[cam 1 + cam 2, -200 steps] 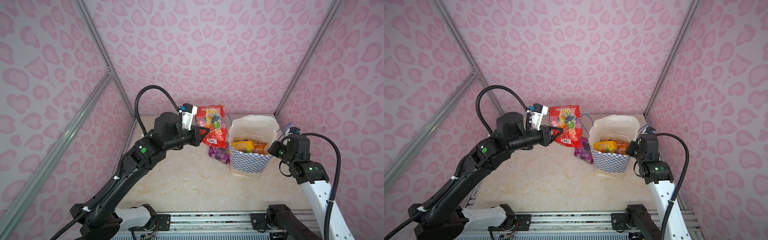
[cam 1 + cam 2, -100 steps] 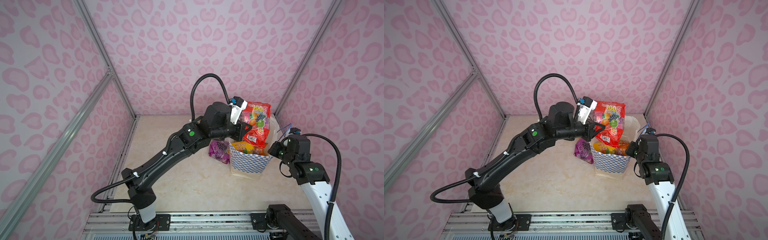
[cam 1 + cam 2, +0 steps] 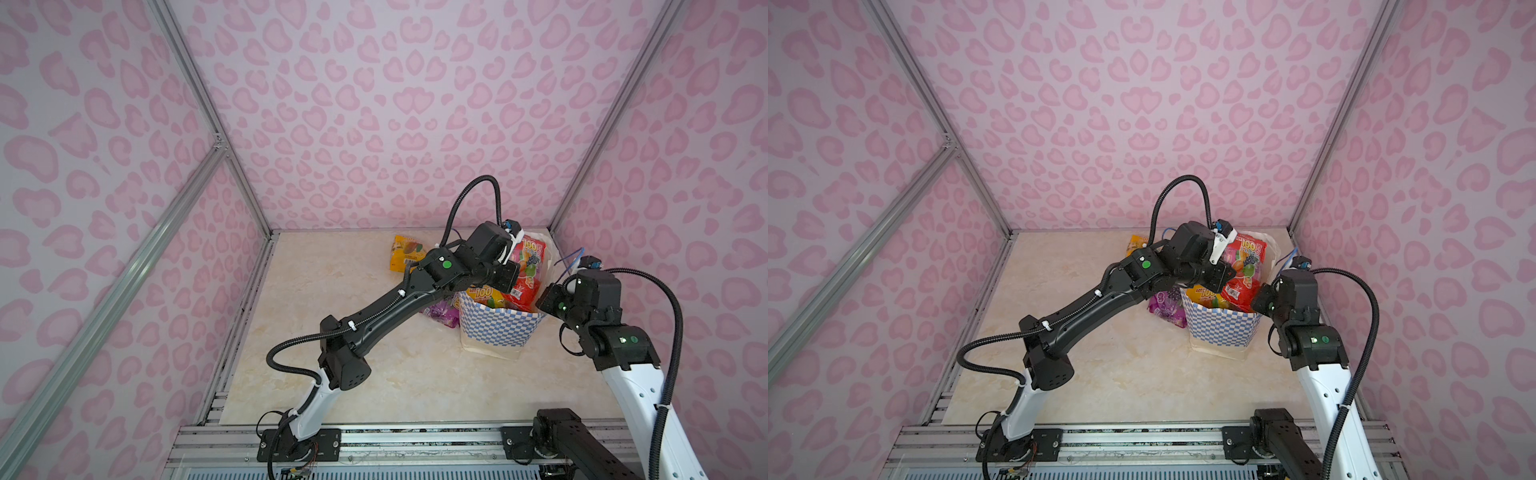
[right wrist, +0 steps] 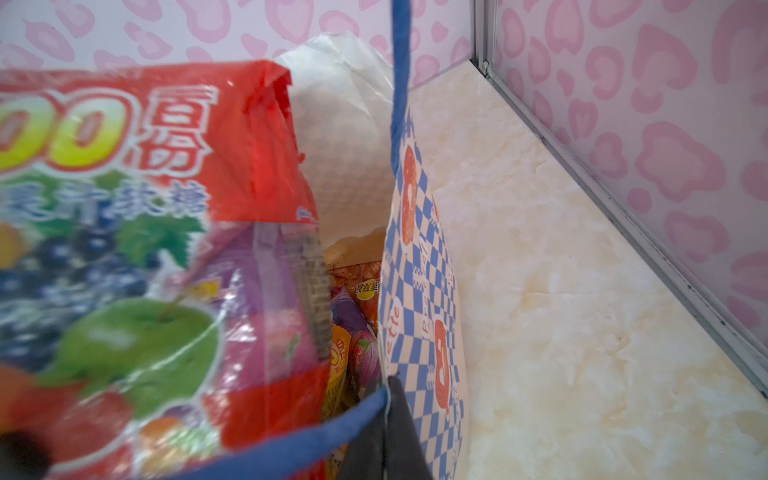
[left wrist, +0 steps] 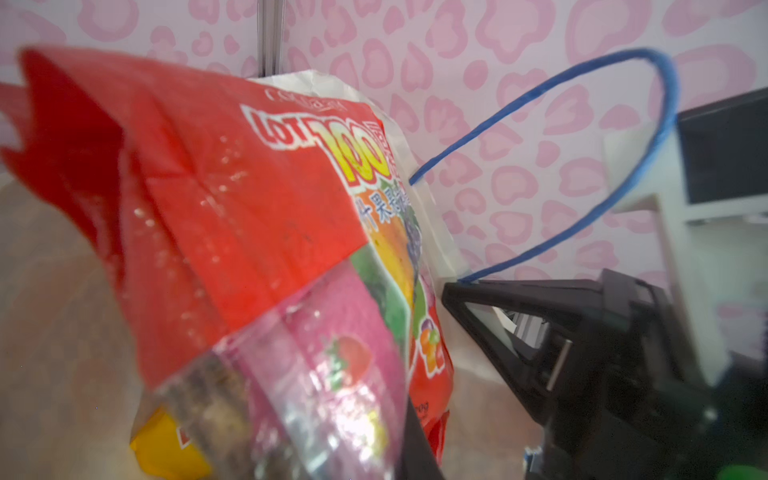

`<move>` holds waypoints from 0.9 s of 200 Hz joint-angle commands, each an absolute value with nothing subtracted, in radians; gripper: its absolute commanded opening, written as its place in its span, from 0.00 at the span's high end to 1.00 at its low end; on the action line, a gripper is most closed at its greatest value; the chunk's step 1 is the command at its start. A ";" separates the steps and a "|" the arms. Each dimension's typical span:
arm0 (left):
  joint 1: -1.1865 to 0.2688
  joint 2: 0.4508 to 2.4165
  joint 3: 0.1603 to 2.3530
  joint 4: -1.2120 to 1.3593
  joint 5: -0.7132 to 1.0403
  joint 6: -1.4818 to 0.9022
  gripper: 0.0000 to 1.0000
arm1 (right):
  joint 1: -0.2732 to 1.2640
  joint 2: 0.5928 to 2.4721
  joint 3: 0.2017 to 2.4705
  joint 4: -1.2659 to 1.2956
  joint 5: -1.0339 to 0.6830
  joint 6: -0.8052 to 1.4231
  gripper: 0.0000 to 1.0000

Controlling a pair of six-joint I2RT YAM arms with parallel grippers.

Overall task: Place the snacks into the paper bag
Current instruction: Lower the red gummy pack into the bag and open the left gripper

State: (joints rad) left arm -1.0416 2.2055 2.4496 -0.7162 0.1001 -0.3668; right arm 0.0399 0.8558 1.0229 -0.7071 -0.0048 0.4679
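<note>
The red fruit-print pouch [image 3: 528, 266] is held clamped in the left gripper [image 3: 514, 279]. Its lower end is inside the mouth of the paper bag [image 3: 498, 330]; its upper part stands clear above the rim. The right gripper [image 3: 541, 302] is closed on the bag's edge, beside the blue cord handle [image 5: 623, 124]. The bag is seen to hold packets low inside, with room above them. If released here, the pouch is likely to drop down into the bag. A purple pouch [image 3: 440, 309] and a yellow-orange pouch [image 3: 405, 257] lie on the table [image 3: 353, 332].

top views high; wrist views near bag [image 4: 415, 257]
</note>
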 commanded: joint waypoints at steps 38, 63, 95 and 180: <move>-1.066 2.295 2.496 -0.636 0.091 -0.344 0.92 | 0.041 0.864 1.027 -0.677 -0.030 0.468 1.00; -1.080 2.315 2.499 -0.630 0.090 -0.347 0.90 | 0.040 0.865 1.029 -0.680 -0.026 0.467 1.00; -1.084 2.318 2.501 -0.628 0.092 -0.357 0.75 | 0.041 0.865 1.032 -0.681 -0.026 0.469 1.00; -1.084 2.213 2.501 -0.641 0.098 -0.364 0.37 | 0.040 0.863 1.033 -0.685 -0.017 0.466 1.00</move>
State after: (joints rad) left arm -1.0847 2.3131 2.4928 -0.6571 0.0978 -0.3672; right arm 0.0395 0.8665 1.0260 -0.7197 -0.0151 0.4671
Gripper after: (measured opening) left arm 0.631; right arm 0.048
